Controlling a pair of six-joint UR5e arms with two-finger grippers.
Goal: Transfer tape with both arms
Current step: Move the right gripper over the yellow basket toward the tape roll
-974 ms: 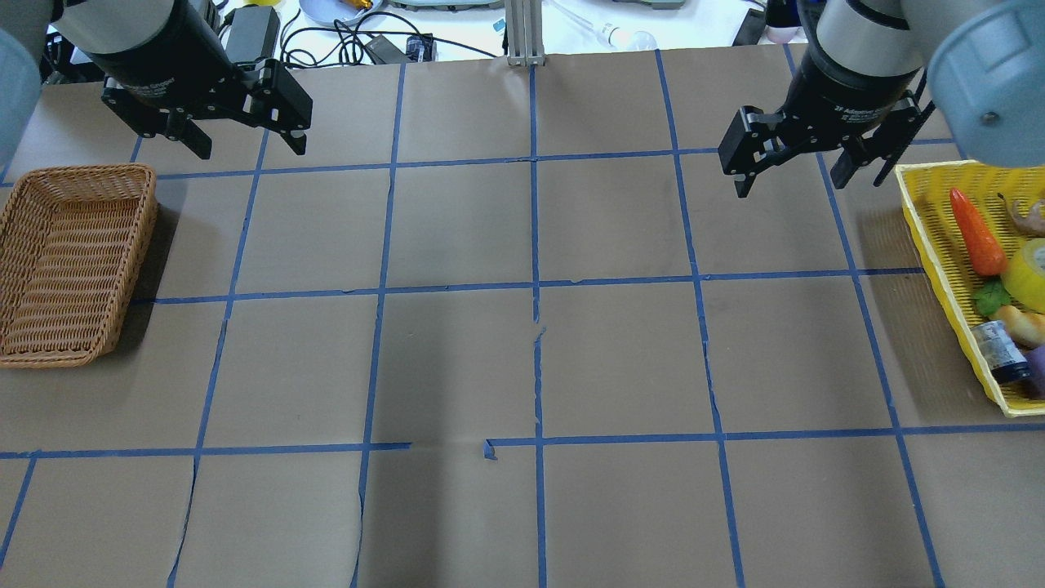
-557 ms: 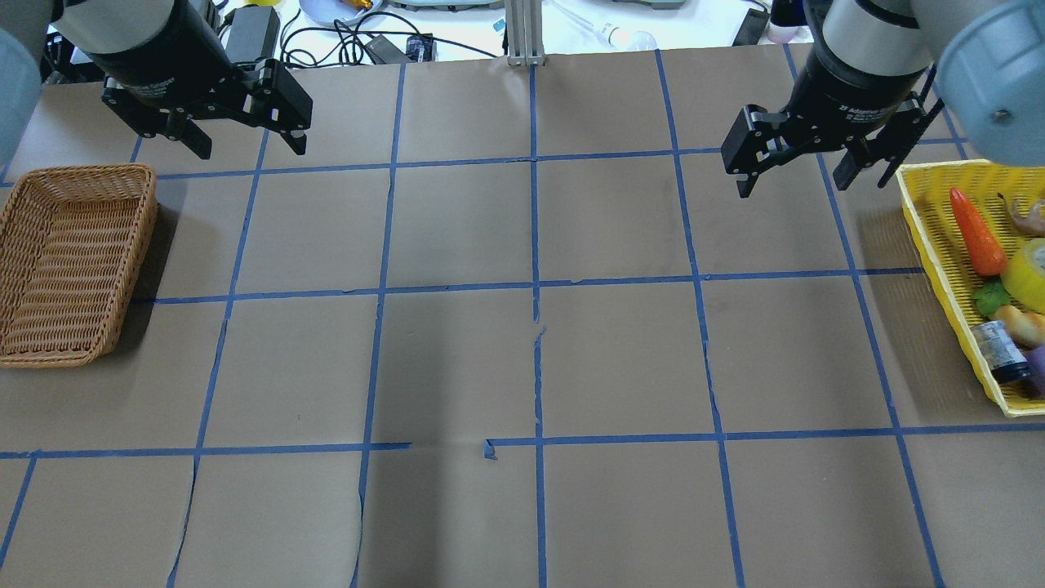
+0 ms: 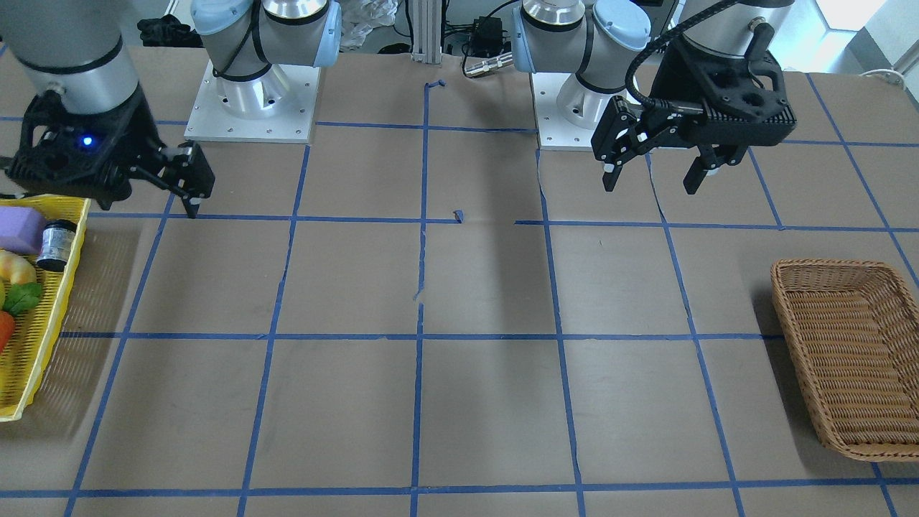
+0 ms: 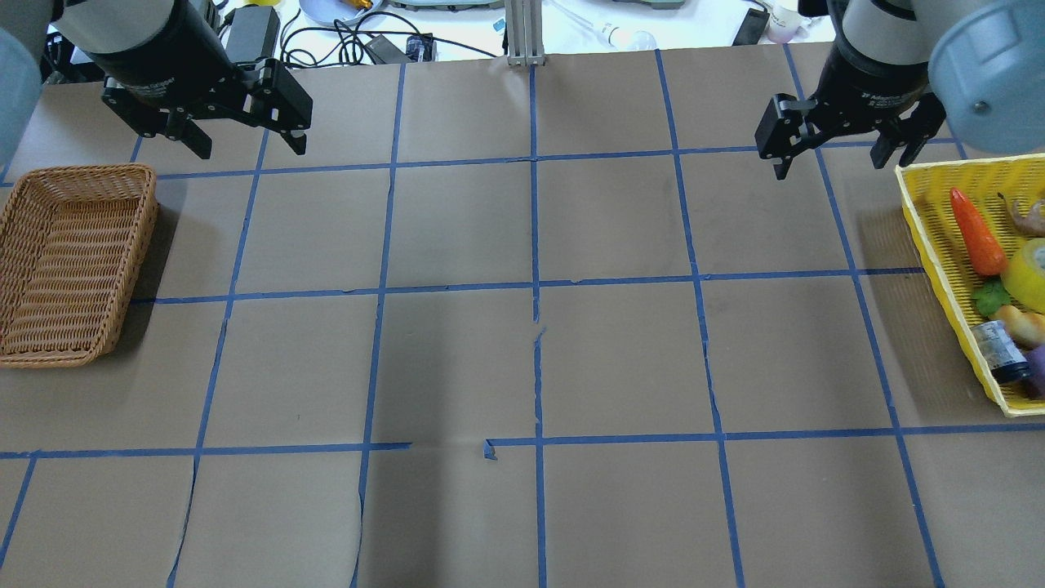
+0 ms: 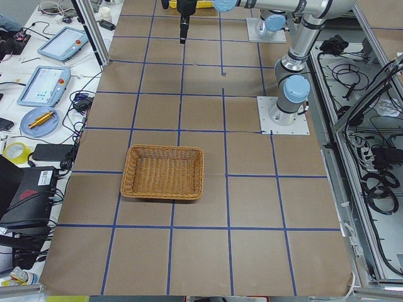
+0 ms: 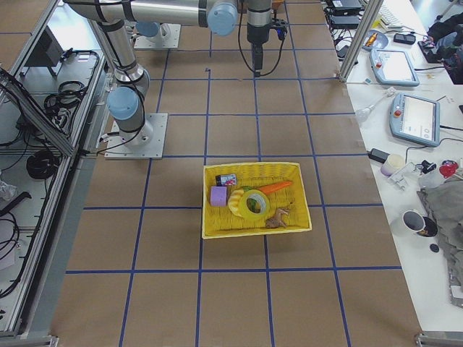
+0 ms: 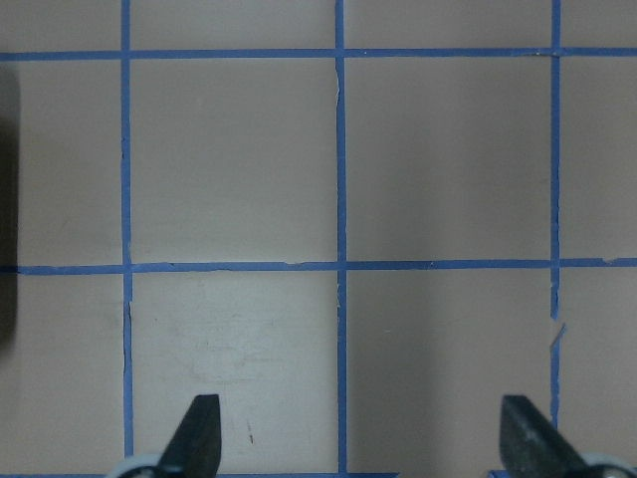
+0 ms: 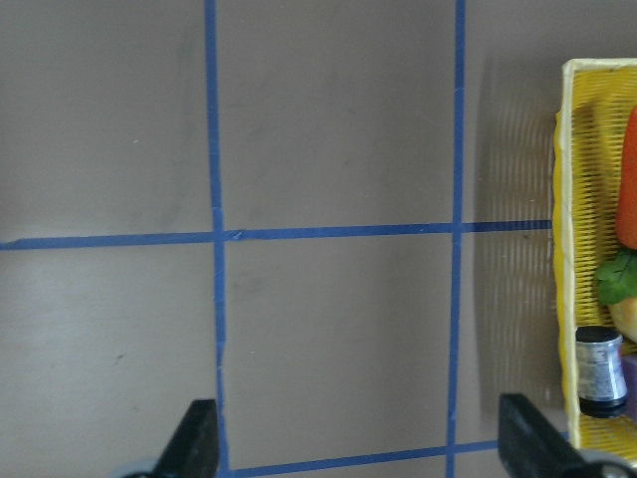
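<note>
The yellow tape roll lies in the yellow mesh basket at the table's right edge, among other items; it also shows in the exterior right view. My right gripper is open and empty, hovering above the table just left of the basket's far corner. Its wrist view shows the open fingertips over bare table with the basket's rim at the right. My left gripper is open and empty, high over the far left, beyond the wicker basket.
The yellow basket also holds a toy carrot, a dark jar, a purple block and bread. The wicker basket is empty. Cables and devices lie beyond the table's far edge. Blue tape lines grid the brown tabletop.
My right gripper has moved right and toward the far edge, closer to the yellow basket's corner. The left arm has not moved.
</note>
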